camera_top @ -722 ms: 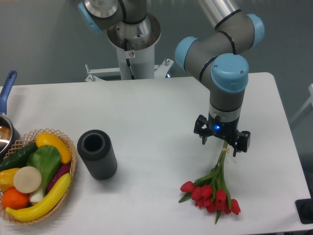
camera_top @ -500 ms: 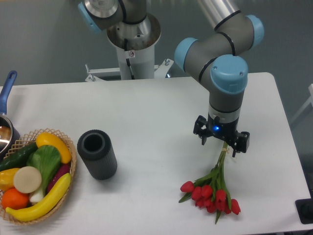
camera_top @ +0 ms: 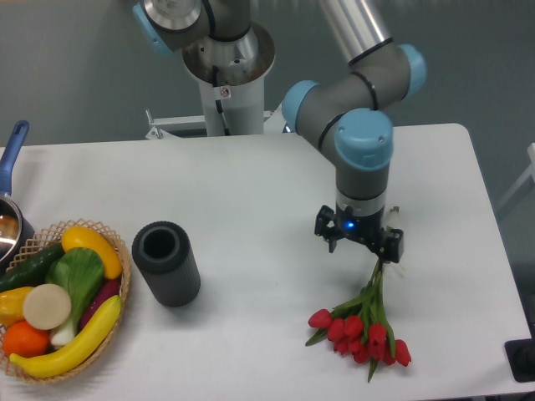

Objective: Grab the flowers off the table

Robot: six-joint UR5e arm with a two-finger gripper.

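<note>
flowers (camera_top: 361, 327) lying flat on the white tabletop (camera_top: 251, 200), near the front right edge, red buds toward the camera, green stems running up and away. gripper (camera_top: 359, 242) hanging low over the far ends of the stems, blue light lit on its body. jaws in view from this angle, parted wide, not closed on the stems. dark cylinder (camera_top: 165, 263) standing upright left of centre, well apart from the flowers. wicker basket (camera_top: 121, 288) of toy fruit and vegetables at the front left corner. pot with a blue handle (camera_top: 14, 150) at the left edge.
</note>
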